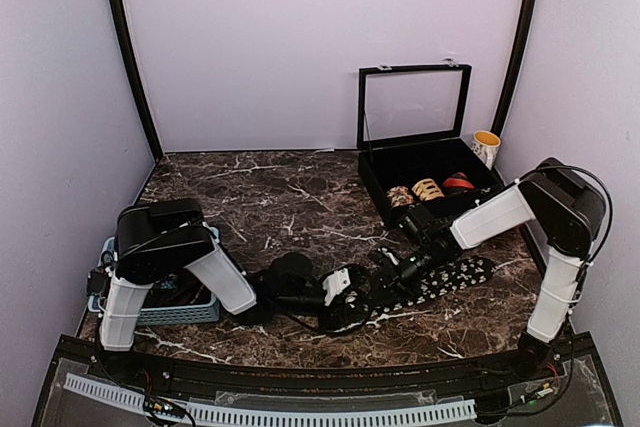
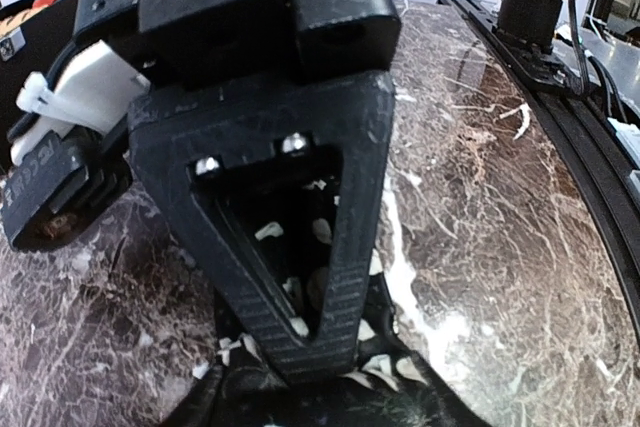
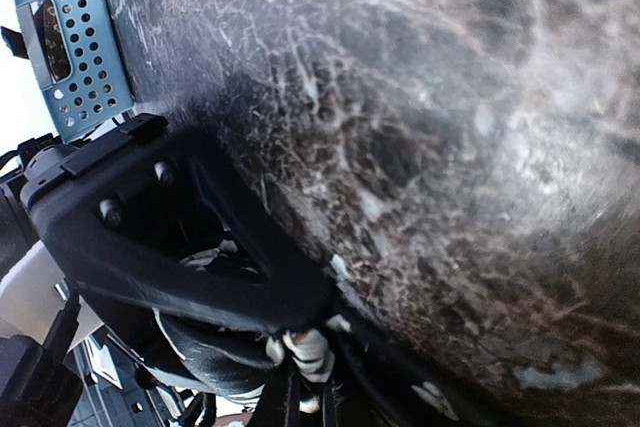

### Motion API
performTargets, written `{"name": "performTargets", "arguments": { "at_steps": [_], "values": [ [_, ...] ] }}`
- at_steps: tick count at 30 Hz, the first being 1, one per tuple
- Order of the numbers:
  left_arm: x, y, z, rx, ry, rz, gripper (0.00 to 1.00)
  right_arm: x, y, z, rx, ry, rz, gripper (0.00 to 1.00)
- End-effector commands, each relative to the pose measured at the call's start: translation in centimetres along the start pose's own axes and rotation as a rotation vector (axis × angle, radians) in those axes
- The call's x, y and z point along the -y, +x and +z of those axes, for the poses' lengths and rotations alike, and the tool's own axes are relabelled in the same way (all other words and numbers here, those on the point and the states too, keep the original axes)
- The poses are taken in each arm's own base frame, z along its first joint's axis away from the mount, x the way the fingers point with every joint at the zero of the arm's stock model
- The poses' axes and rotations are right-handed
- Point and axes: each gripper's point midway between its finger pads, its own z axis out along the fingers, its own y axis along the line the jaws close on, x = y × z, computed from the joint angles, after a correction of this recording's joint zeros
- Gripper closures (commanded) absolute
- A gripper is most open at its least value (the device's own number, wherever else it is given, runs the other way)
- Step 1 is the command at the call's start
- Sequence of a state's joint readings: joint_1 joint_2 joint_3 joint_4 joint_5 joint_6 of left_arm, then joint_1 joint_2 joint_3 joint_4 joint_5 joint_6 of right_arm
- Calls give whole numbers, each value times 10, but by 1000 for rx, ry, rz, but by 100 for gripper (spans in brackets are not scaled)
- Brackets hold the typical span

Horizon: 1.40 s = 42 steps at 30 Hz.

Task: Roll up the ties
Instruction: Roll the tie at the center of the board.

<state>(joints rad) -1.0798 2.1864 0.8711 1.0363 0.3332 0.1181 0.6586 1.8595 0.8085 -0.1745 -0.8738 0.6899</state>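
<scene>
Far left of the case [image 1: 385, 212], the blue basket [image 1: 190, 313] sits at the near-left of the marble table [image 1: 270, 197], with your left arm's elbow above it.

Moving right toward the case, your left gripper [image 1: 345, 299] lies low on the table, in front of the case and to its left, at the near end of the tie [image 1: 455, 275]; whether that claw is spread or pinching, I cannot tell, since fabric and the other claw crowd it. The left wrist view gives only one black triangular finger [image 2: 350, 197], tip down on white-printed black fabric, its partner unseen; the right wrist view is much the same, one finger with a bunched bit of tie under its tip.

Next right, your right gripper [image 1: 402, 269] is down on the same tie, just in front of the case's front-left corner and just beside the left gripper; I cannot tell its jaw state either.

The tie is black with small white prints; it lies flat on the table in front of the case, running from the two grippers out to the right, its far end in front of the case's right half.

The case stands open, glass lid upright at the back. Inside, left to right, are a tan-patterned coil [image 1: 401, 195], a second tan coil [image 1: 428, 188] and a red coil [image 1: 458, 183], side by side.

Just right of the case's rear corner stands a yellow-rimmed cup [image 1: 486, 147].
</scene>
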Motion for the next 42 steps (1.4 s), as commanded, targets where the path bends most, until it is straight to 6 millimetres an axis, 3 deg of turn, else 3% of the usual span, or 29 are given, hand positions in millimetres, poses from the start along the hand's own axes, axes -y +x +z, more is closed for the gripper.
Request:
{"name": "performTargets", "arguments": {
  "at_steps": [1,5,7,10,13,17,21,33,42],
  "values": [
    [0,17,4,-49,0,-35,58,97,23,12,12,346,199,100],
    [5,39,-6,-147,-10,-37,71,90,18,-1,47,332,179,95],
    [7,49,-14,-192,-14,-41,72,81,11,-12,80,307,152,84],
    [10,64,-20,-254,-6,-51,71,47,-1,-28,136,249,30,57],
    [12,72,-21,-291,-3,-70,70,6,-7,-40,191,151,-72,46],
    [12,74,-19,-303,0,-90,70,-20,-3,-33,175,59,-127,54],
    [12,72,-17,-299,0,-100,70,-29,2,-20,137,38,-150,62],
    [13,73,-16,-310,2,-100,69,-53,7,-17,111,24,-217,61],
    [13,76,-15,-319,7,-102,69,-59,2,-8,94,41,-238,63]
  ]
}}
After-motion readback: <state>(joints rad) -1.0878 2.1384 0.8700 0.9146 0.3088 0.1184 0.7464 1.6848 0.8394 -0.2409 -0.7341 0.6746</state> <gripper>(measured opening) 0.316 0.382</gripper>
